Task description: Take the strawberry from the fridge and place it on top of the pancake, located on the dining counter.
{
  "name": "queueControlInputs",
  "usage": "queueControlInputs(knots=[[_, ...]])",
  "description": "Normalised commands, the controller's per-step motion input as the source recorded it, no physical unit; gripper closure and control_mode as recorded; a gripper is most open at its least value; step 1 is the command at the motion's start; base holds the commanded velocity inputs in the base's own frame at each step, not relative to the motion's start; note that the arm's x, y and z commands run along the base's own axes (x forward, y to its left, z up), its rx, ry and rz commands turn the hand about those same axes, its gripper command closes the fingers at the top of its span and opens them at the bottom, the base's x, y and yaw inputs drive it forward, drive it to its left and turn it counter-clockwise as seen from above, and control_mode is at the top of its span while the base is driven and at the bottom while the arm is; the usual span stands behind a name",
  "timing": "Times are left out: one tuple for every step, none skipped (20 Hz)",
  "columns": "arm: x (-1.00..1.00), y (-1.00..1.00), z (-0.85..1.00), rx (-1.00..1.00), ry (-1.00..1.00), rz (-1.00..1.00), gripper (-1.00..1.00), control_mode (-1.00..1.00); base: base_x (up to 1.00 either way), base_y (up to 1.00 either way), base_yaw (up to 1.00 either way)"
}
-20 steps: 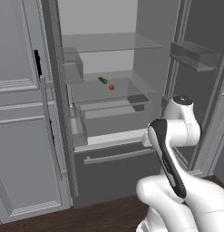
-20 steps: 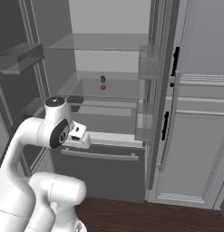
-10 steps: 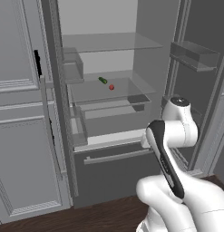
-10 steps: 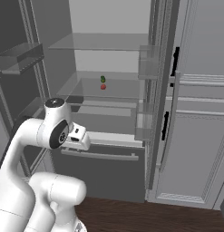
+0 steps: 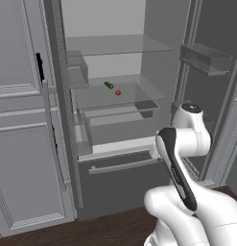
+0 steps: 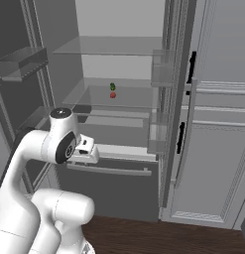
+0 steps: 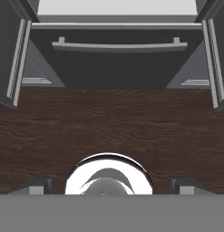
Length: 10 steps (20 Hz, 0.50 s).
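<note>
The fridge [image 5: 124, 185] stands open with both doors swung wide. The strawberry [image 5: 118, 92] [image 6: 113, 95], tiny and red, lies on a middle glass shelf beside a small dark green item [image 5: 108, 85] [image 6: 112, 86]. My hand [image 6: 86, 149] hangs low in front of the fridge's bottom drawer [image 7: 113, 68], well below the strawberry's shelf, and points down at the floor. The gripper [image 7: 111, 186] is open, its fingertips [image 7: 37, 186] spread wide with nothing between them. The pancake and the dining counter are out of view.
Light grey panelled cabinets [image 5: 21, 144] [image 6: 213, 149] flank the fridge. Door bins [image 5: 206, 57] [image 6: 22, 62] jut from the open doors at both sides of the arm. Dark wooden floor [image 7: 109, 122] lies under the hand.
The hand has sunk very slightly in front of the drawer. The gripper stays open, and the strawberry has not moved.
</note>
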Motion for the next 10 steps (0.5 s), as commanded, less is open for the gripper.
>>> queueControlInputs(knots=[[0.0,0.0,0.0,0.0,0.0,0.0,-1.0,-1.0,0.0,0.0,0.0],[0.0,0.0,0.0,0.0,0.0,0.0,-1.0,-1.0,0.0,0.0,0.0],[0.0,0.0,0.0,0.0,0.0,0.0,-1.0,-1.0,0.0,0.0,0.0],[0.0,0.0,0.0,0.0,-0.02,0.0,-1.0,-1.0,0.0,0.0,0.0],[0.0,0.0,0.0,0.0,0.0,0.0,-1.0,1.0,0.0,0.0,0.0],[0.0,0.0,0.0,0.0,0.0,0.0,-1.0,1.0,0.13,0.27,0.0],[0.0,0.0,0.0,0.0,0.0,0.0,-1.0,1.0,0.29,0.29,0.0],[0.0,0.0,0.0,0.0,0.0,0.0,-1.0,1.0,0.19,0.24,0.0],[0.0,0.0,0.0,0.0,0.0,0.0,-1.0,1.0,0.37,0.26,0.0],[0.0,0.0,0.0,0.0,0.0,0.0,-1.0,1.0,0.44,0.14,0.0]])
